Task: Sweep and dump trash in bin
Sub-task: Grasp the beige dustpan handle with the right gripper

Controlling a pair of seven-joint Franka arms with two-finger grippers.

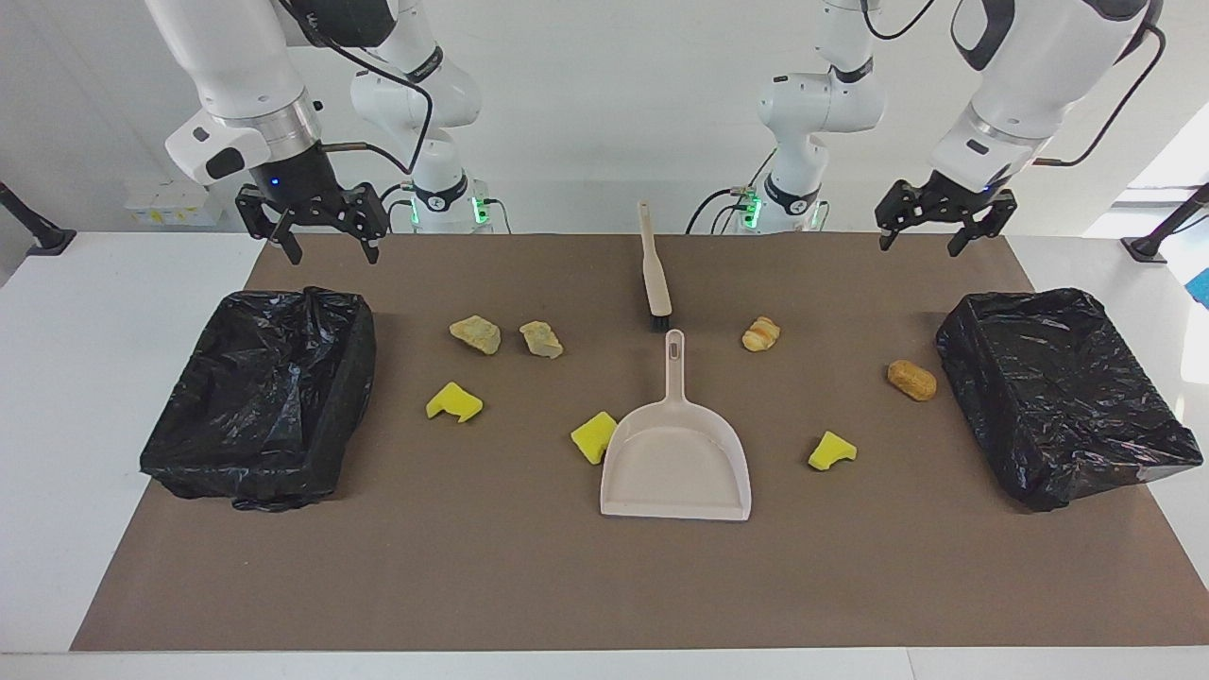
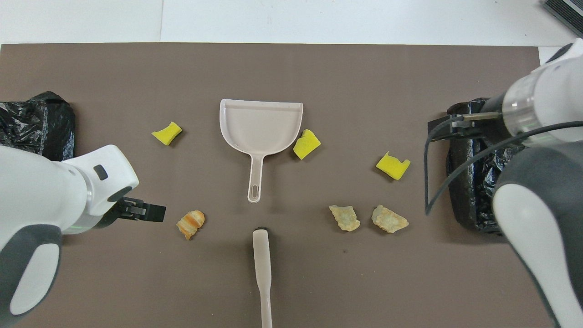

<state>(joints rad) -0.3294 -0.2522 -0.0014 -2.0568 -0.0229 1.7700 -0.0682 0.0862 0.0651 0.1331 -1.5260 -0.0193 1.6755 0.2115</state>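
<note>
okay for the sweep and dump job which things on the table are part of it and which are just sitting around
Part of the job:
- trash: yellow scraps, pale lumps, brown pieces
- brush
- dustpan
- bins

Just sitting around:
- brown mat

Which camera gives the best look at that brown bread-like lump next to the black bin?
The facing view: the brown lump lies in plain sight beside the bin. In the overhead view the left arm covers that spot, so the lump does not show.

Yellow sponges (image 1: 593,437), beige dustpan (image 1: 676,467), blk bags (image 1: 260,397), prob. brown mat (image 1: 529,567).
</note>
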